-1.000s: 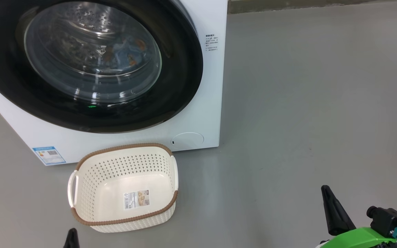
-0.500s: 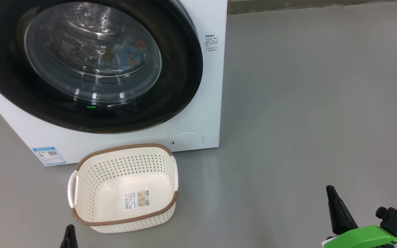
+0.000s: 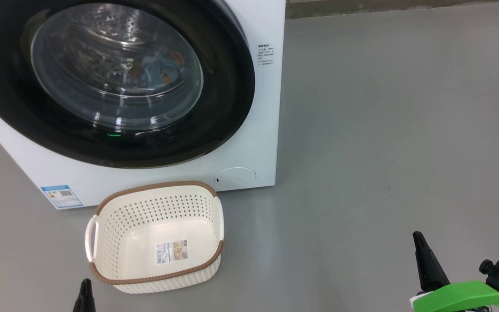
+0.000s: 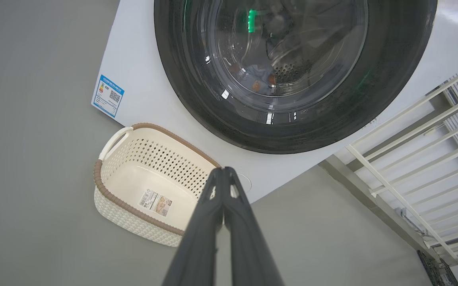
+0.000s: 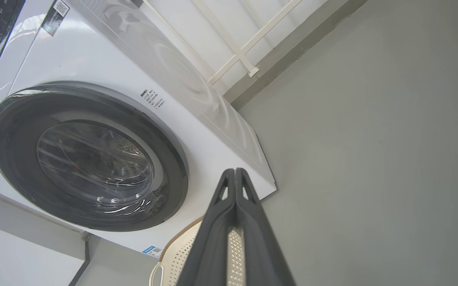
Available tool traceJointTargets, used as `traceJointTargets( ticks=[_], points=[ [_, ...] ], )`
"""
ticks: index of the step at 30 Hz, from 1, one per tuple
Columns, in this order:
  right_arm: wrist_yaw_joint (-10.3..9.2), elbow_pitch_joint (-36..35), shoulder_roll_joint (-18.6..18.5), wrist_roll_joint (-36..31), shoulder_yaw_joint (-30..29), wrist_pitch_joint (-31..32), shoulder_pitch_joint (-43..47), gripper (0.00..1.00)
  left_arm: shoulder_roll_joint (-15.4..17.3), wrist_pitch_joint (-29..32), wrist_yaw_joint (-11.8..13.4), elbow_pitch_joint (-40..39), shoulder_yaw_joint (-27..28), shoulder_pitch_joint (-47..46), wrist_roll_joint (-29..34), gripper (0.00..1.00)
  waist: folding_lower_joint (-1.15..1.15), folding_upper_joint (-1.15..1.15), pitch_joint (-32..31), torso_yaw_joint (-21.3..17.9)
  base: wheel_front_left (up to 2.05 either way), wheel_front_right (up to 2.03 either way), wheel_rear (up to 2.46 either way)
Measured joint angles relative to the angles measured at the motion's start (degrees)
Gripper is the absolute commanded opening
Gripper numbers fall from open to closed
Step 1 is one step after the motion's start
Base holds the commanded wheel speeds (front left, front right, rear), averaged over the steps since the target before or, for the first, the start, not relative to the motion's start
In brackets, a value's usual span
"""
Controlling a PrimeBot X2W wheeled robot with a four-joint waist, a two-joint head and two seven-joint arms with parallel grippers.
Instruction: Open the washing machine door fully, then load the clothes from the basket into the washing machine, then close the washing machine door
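Grey floor (image 3: 383, 130), basket (image 3: 145, 212) empty; washing machine door (image 3: 111, 82) shut, apparently latched, over the clothes (image 3: 158, 67) (closing step finished). Left gripper (image 4: 223, 171) and right gripper (image 5: 235, 171) pressed together, empty; next, withdraw.

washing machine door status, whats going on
Left gripper shut, empty; right gripper shut, empty. Washing machine door closed, clothes visible inside. Basket on the floor before the machine, holding just its label.

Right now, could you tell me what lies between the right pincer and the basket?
Bare grey floor separates right pincer and basket, in the head view.
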Motion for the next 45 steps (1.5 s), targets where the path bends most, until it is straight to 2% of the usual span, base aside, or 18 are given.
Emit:
traceJointTargets(
  ticks=[45],
  points=[
    [-0.05, 0.66, 0.02, 29.38, -1.99, 7.59, -1.38, 0.00, 0.40, 7.45, -2.15, 2.40, 2.05, -5.58, -29.47, 0.00, -0.01, 0.00, -0.29, -0.08, 0.00, 0.00, 0.00]
  ],
)
